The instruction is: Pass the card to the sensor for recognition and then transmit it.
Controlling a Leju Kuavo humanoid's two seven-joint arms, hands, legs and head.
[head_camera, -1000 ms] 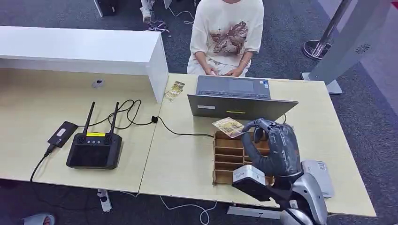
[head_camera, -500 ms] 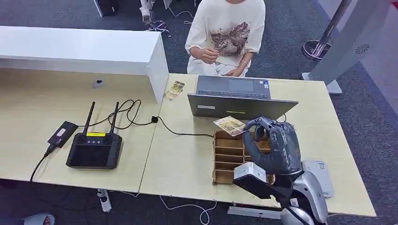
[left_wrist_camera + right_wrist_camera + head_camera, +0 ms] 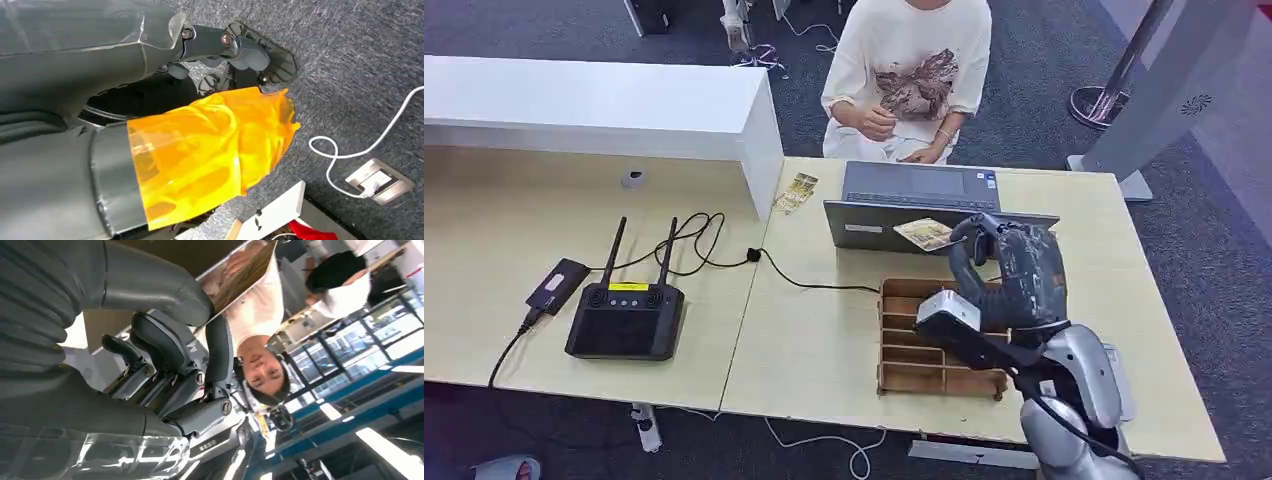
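Observation:
My right hand (image 3: 1009, 268) pinches a yellowish picture card (image 3: 923, 234) between thumb and finger and holds it in the air just in front of the laptop's raised lid. In the right wrist view the card (image 3: 240, 270) sticks out past the thumb and dark fingers (image 3: 220, 345), with a person beyond it. Below and in front of the hand stands the wooden slotted card rack (image 3: 914, 340). My left hand (image 3: 240, 50) hangs beside my body over grey carpet, its fingers loosely apart and holding nothing.
An open laptop (image 3: 919, 200) faces a seated person (image 3: 909, 70) across the table (image 3: 814, 340). A black device with two antennas (image 3: 624, 320), its cables and a small black box (image 3: 556, 285) lie on the left. More cards (image 3: 795, 192) lie by a white counter (image 3: 594, 105).
My right hand has moved forward with the card, from just over the rack's far end to the laptop lid. The person has lifted one hand to the chest.

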